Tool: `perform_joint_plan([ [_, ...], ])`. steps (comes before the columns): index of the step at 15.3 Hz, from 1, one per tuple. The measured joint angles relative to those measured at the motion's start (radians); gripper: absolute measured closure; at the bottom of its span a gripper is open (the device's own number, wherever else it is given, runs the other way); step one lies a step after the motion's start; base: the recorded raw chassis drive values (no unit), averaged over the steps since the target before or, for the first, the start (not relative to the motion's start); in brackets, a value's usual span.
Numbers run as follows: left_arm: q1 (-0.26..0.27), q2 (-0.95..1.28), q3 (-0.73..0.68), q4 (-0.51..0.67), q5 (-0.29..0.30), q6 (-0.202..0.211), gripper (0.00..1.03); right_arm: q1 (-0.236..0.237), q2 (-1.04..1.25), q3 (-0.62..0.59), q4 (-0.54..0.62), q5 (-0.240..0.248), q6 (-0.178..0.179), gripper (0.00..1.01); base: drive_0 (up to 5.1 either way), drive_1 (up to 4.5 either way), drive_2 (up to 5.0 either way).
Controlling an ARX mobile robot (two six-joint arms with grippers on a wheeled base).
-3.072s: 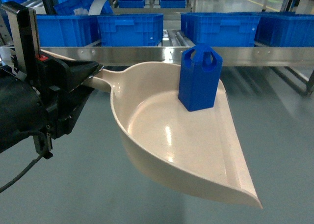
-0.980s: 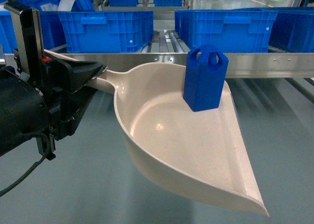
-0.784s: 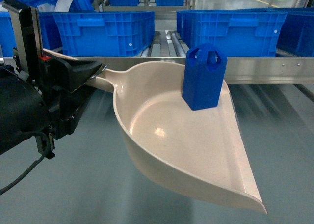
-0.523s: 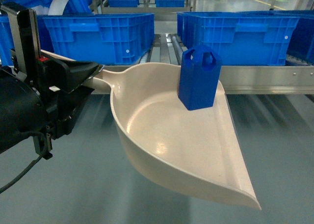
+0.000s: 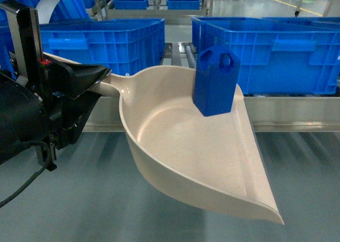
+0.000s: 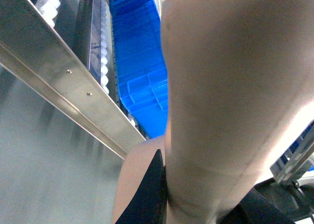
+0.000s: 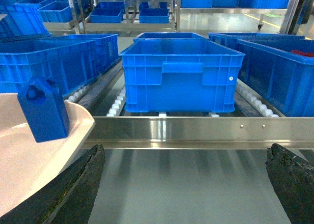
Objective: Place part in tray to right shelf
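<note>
Shelf rail (image 5: 297, 120) and crates (image 5: 276, 53) now sit lower and closer in the head view than before; robot has closed in. Left gripper (image 5: 98, 80) pinches the scoop (image 5: 186, 157) by its stub handle. Blue part (image 5: 213, 81) stands upright at the scoop's far rim. Right gripper (image 7: 186, 184) spread, empty. Carry step; next, likely lift the part over the rail onto the rollers.

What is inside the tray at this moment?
Only the part, standing upright near the far rim of the tray; the rest of the basin shows bare. The patch under the part is covered.
</note>
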Motion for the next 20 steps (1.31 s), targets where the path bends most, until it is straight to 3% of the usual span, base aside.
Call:
perform_joint_plan([
  [10,0.0,0.0,0.0,-0.003,0.002,0.0,0.86,0.0,0.0,0.0,0.0,0.0,0.0,0.03,0.0,4.32,-4.3],
  [20,0.001,0.001,0.002,-0.004,0.0,0.0,0.86,0.0,0.0,0.0,0.0,0.0,0.0,0.03,0.0,0.0,0.0],
])
